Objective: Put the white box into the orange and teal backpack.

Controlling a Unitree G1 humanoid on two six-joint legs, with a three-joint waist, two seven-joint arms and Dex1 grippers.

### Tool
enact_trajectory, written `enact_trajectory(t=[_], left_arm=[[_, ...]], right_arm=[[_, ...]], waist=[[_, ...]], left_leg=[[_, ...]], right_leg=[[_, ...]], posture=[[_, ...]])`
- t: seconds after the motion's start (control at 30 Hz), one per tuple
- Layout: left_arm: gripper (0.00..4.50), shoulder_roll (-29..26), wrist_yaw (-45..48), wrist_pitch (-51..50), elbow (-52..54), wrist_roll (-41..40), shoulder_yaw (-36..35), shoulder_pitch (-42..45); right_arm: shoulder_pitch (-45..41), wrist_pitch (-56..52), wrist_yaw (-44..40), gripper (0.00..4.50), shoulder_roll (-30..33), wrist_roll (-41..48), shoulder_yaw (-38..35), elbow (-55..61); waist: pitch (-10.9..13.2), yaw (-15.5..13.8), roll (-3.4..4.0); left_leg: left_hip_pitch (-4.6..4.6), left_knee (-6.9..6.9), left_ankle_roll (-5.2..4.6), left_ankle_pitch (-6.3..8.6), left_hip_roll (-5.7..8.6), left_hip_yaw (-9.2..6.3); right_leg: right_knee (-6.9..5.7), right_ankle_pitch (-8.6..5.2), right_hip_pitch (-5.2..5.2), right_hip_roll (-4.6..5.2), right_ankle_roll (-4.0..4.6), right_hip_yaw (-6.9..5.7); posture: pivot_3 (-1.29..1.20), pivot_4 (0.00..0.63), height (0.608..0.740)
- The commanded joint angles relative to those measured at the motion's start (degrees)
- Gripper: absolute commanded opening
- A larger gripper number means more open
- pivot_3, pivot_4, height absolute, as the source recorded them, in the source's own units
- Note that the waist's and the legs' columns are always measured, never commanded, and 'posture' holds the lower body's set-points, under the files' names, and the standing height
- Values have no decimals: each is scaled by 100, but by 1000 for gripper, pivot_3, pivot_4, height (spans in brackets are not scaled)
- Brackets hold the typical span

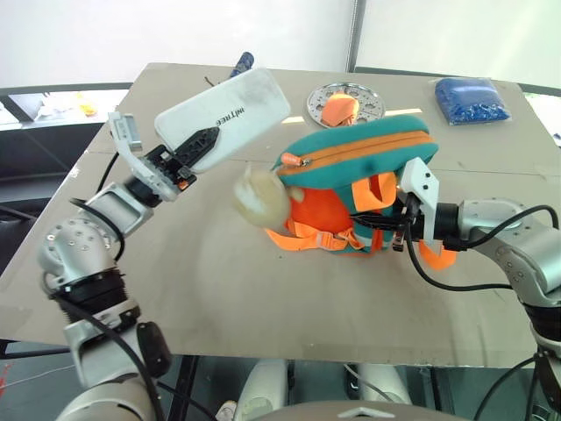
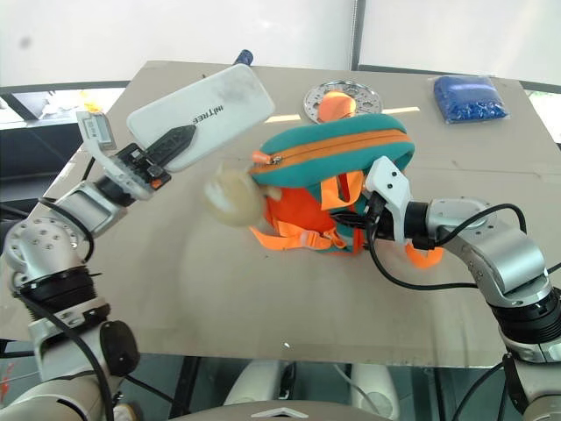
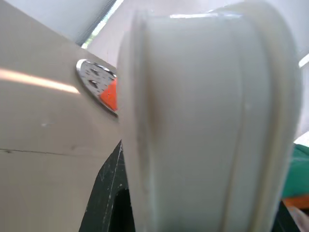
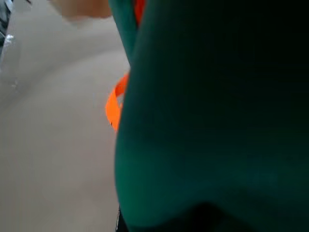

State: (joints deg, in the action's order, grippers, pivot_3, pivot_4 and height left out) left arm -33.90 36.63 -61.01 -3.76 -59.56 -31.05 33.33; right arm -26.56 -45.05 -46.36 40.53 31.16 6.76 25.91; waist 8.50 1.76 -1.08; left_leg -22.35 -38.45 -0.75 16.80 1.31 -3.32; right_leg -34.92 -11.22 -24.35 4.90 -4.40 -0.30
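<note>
A: Where is the white box [image 1: 224, 114] sitting right now?

B: It is hanging in the air over the bench [image 1: 202, 289], up and to the left of the orange and teal backpack [image 1: 355, 180], with the left claw [image 1: 195, 149] pinching its near end.

A: And the backpack?

B: It is being held by the right claw [image 1: 392, 221], which is clamped shut on its strap side (the plush toy [image 1: 260, 200] is dangling off the front). The zipper is looking closed to me, though I cannot be sure.

A: So the next move?

B: I am thinking the mouth needs opening first, then the box going in narrow end first.

A: Arm poses?

B: The left forearm is reaching up and rightward; the right is reaching leftward, low over the bench.
</note>
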Motion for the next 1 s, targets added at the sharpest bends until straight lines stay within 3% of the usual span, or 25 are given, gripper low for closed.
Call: enact_trajectory(t=[0.03,0.2,0.27,0.43,0.57,0.7,1.0], left_arm=[[1054,-771,1143,-305,309,-427,91,-39],[1054,-1542,2037,-501,321,-652,13,-343],[1054,-1675,2128,-560,354,-758,-60,-396],[1054,-1815,2539,82,1215,-309,277,-1015],[1054,-1716,2488,156,1615,-517,344,-1136],[1054,-1957,2523,-212,1633,-1030,50,-1224],[1054,-2298,2690,-333,1539,-1250,-265,-1518]], right_arm=[[7,72,147,25,-18,-112,-158,-1],[-186,-65,263,25,-265,267,-590,-209],[-369,-391,323,25,-469,848,-1005,-328],[-820,-932,16,25,-279,1714,-1582,-678],[-1035,-1099,-113,25,-67,1703,-1485,-1025],[-1149,-1196,-157,25,41,1599,-1340,-1386],[-1401,-1273,-236,25,40,1524,-1214,-1700]], waist=[[5,17,-3],[7,25,-2],[11,8,-5],[16,-51,1],[18,-106,4],[18,-93,3],[21,-86,7]], left_leg=[[36,7,0,0,-3,1],[67,14,-5,4,-6,-8],[59,13,-6,4,-6,-11],[52,18,-9,6,-5,-14],[46,18,-9,6,-6,-11],[47,16,-10,7,-6,-6],[46,16,-11,8,-8,-2]], right_leg=[[-1,-2,33,-3,2,0],[6,-4,67,-6,2,3],[8,-3,62,-5,2,1],[14,-3,60,1,2,-1],[17,-4,50,0,3,-2],[14,-3,49,0,2,1],[9,-3,43,-1,2,4]], posture=[[0,150,733],[0,150,733],[0,150,733],[0,150,733],[0,150,733],[0,150,733],[0,150,733]])
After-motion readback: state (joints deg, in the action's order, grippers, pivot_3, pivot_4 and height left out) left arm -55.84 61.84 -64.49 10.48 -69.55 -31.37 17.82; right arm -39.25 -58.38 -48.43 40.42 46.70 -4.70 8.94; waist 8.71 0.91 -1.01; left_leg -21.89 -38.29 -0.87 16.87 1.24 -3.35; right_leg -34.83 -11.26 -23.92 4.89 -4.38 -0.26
